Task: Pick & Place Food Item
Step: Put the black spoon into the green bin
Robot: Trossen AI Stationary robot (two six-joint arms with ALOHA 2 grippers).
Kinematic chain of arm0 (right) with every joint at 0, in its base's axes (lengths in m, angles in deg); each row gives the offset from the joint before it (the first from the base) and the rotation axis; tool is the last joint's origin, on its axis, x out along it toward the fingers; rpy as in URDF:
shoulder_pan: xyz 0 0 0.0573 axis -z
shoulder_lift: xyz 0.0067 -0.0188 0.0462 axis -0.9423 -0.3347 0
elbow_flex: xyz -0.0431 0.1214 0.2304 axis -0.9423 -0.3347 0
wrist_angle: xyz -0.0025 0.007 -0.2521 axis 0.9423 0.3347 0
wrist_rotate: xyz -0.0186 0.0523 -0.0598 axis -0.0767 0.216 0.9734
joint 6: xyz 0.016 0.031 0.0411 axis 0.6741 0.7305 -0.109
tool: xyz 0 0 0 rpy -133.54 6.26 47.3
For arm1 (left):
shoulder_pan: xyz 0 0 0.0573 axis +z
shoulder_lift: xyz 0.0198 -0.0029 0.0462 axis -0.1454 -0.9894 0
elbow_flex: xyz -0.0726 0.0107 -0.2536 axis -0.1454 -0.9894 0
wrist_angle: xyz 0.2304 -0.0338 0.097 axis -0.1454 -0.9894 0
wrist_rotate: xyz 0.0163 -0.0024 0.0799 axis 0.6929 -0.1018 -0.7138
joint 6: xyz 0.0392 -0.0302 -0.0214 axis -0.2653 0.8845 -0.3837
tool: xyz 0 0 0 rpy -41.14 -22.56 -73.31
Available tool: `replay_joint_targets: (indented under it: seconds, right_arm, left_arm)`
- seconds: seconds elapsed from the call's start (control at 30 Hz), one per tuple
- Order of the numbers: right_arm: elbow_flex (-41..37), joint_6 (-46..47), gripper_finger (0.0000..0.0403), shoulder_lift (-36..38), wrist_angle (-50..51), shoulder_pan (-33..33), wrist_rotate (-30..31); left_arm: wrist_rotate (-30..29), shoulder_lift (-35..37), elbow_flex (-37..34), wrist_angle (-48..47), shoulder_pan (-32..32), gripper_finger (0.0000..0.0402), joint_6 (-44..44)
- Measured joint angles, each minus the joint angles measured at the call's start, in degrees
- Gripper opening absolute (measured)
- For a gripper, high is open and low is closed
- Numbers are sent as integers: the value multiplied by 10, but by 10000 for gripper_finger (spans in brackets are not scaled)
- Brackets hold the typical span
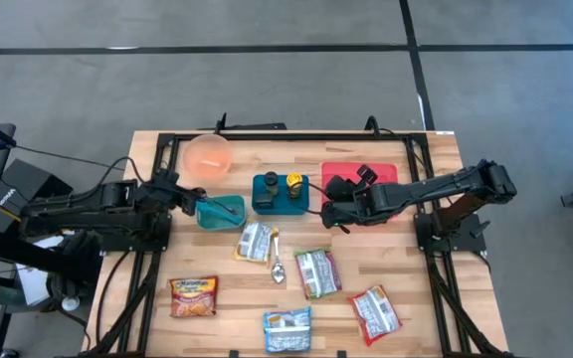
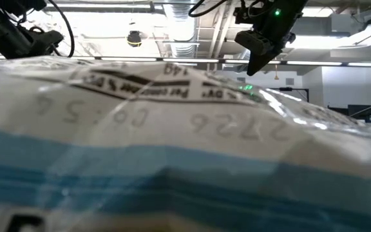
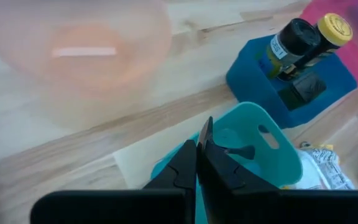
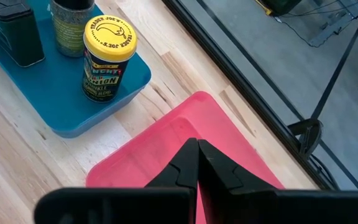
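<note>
Several food packets lie flat on the wooden table: a silver one [image 1: 255, 242], a green-and-white one [image 1: 316, 271], an orange one [image 1: 193, 296], a blue-and-white one [image 1: 287, 329] and a red-and-white one [image 1: 374, 312]. My left gripper [image 1: 193, 203] [image 3: 197, 146] is shut and holds a thin dark utensil; it hangs over the left rim of a teal basket [image 1: 220, 211] [image 3: 263, 152]. My right gripper [image 1: 332, 207] [image 4: 197, 149] is also shut and holds nothing; it slants down over the near left part of a red tray [image 1: 361, 175] [image 4: 185, 134]. In the low view it shows high up [image 2: 253, 61].
A pink bowl [image 1: 208, 157] stands at the far left. A blue tray [image 1: 280, 192] holds a yellow-capped jar [image 4: 107, 56] and a dark bottle [image 3: 297, 40]. A spoon [image 1: 277, 261] lies among the packets. One packet [image 2: 172, 129] fills most of the low view.
</note>
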Motion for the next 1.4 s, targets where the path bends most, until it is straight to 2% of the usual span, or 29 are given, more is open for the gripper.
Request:
replay_joint_targets:
  seconds: [0.27, 0.73, 1.1, 1.4]
  right_arm:
    - [0, 0, 0, 0, -2, 0, -2]
    - [0, 0, 0, 0, -4, 0, -3]
    - [0, 0, 0, 0, -4, 0, -3]
    - [0, 0, 0, 0, -4, 0, -13]
  left_arm:
    - [20, -34, 0, -45, 0, 1, 56]
    - [20, -79, 0, -34, 0, 15, 56]
    - [21, -80, 0, -36, 0, 45, 52]
    - [18, -79, 0, -33, 0, 92, 52]
